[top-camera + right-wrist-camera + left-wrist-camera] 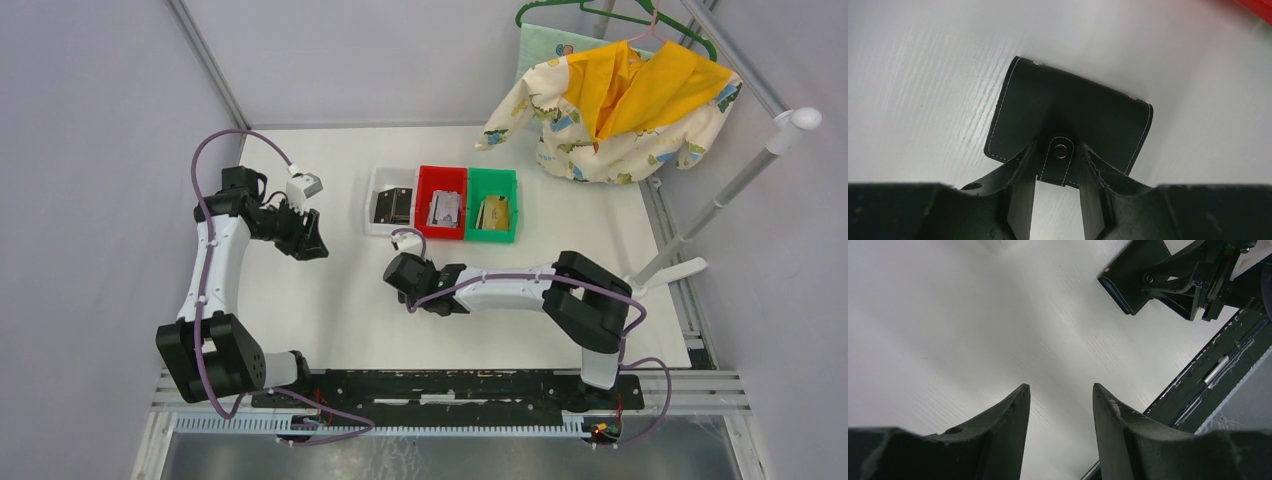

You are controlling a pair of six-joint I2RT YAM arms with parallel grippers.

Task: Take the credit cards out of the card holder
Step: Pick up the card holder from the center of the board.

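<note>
Well, nearest me the right fingers (pixel 1015 190) straddle the closed black card holder (pixel 1068 115) at its tab edge, over the white bench (pixel 340 320). Left fingers (pixel 1003 430) gape, empty. Farther back, credit cards (pixel 443 208) lie in three bins (pixel 443 172), their faces too small to read, below grey walls (pixel 350 60).

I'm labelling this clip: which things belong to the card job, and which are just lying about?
Job: card holder, between right gripper's open fingers; dark card, silvery card, gold card, one per bin; left gripper, open.
Lying about: patterned jacket, yellow cloth, white rail.
</note>
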